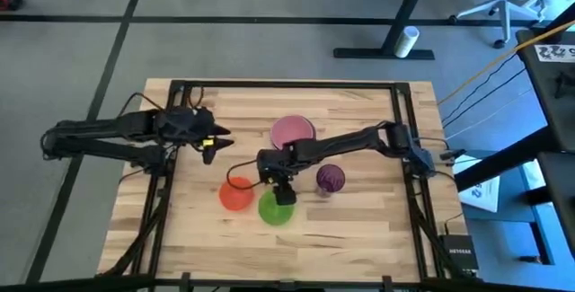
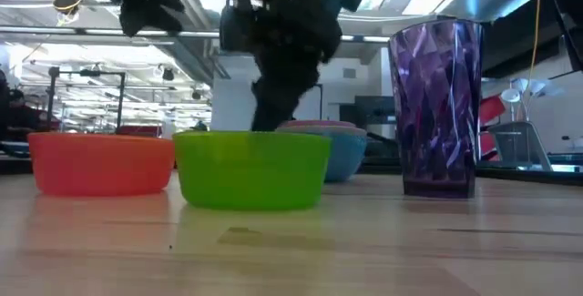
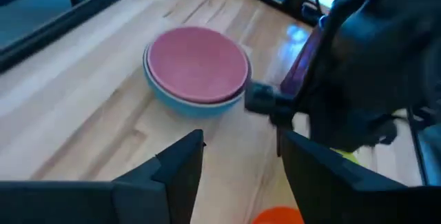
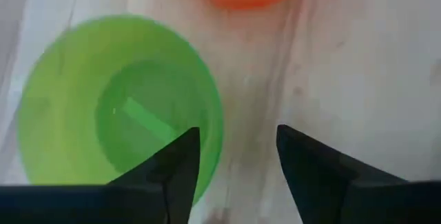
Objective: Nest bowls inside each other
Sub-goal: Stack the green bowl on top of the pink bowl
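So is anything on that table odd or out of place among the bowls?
One thing: a tall purple faceted cup stands upright beside the green bowl, a tumbler rather than a bowl. The pink bowl already sits in a blue one. Nothing looks spilled, tipped or broken.

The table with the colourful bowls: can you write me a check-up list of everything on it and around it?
Surface: wooden table, bare wood showing.
Job's things: pink bowl nested in a blue bowl; orange-red bowl and green bowl side by side, both empty.
Clutter: purple cup, upright.
Pincers: right pincer open, above the green bowl's rim; left pincer open, hovering at the table's left side.
Cables: yellow cable beyond the table's right edge.
Surroundings: office chair, desk legs, grey floor.
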You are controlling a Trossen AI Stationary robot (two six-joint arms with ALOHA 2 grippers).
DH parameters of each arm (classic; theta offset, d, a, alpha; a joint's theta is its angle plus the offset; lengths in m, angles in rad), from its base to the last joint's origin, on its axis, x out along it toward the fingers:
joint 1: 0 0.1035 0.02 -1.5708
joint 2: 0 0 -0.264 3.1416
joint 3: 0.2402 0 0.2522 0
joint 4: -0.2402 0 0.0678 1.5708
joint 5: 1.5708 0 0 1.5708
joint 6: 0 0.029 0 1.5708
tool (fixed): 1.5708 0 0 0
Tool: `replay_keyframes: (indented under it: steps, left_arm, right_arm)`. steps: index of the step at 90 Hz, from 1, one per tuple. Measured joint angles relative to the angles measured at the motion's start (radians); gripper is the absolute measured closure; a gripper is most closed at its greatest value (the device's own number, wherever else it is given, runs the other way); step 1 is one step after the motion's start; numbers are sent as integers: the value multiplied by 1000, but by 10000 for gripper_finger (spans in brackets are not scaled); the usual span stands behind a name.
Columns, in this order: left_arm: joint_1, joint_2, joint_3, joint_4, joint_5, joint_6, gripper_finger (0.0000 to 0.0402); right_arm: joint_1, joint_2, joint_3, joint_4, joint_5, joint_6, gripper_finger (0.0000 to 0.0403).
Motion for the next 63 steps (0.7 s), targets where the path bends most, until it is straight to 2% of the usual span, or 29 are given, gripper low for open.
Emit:
replay_keyframes:
  steps: [18,33,48,63]
  left_arm:
    - [0,0,17,-1,-13,20,224]
    - [0,0,17,-10,-24,20,224]
    - [0,0,17,-26,-41,18,224]
    - [0,1,17,-26,-41,18,224]
  right_arm:
    - [0,0,0,-12,-10,-23,309]
    - [-7,0,0,-49,-20,-35,391]
    - [-15,0,2,-50,3,-32,402]
    - [-19,-1,61,-84,55,-40,402]
